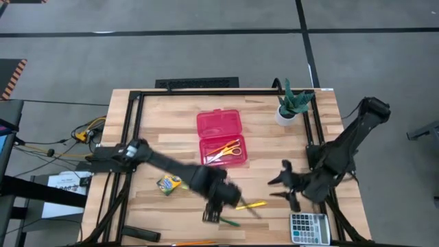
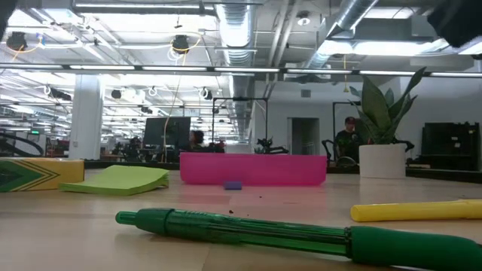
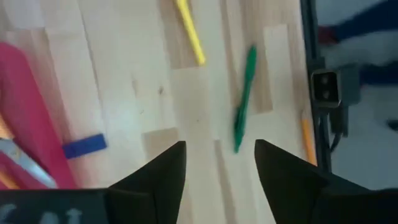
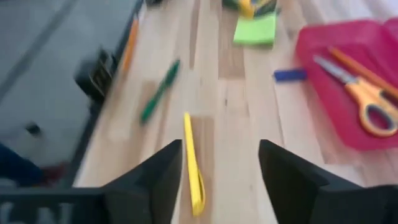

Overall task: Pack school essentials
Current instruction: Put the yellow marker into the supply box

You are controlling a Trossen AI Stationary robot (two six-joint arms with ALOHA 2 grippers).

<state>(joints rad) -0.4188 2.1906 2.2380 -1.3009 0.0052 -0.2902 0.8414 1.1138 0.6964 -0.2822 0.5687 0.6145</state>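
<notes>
An open pink pencil box [image 1: 219,136] lies mid-table, with orange-handled scissors [image 4: 364,93] and an orange pencil [image 1: 221,148] resting in its near half. On the wood near it lie a green pen [image 3: 244,99], a yellow pen [image 4: 194,168], a small blue eraser [image 3: 84,145], a lime sticky-note pad [image 4: 255,29], a crayon box [image 1: 169,183] and another orange pencil [image 3: 308,140]. My left gripper [image 3: 221,149] hangs open above the table between the eraser and the green pen. My right gripper [image 4: 221,149] is open, pointing toward the yellow pen from the right.
A grey calculator [image 1: 309,226] lies at the near right corner. A potted plant [image 1: 291,106] stands at the far right. A black frame [image 1: 134,130] runs round the table's edges. Bare wood lies between the box and the right gripper.
</notes>
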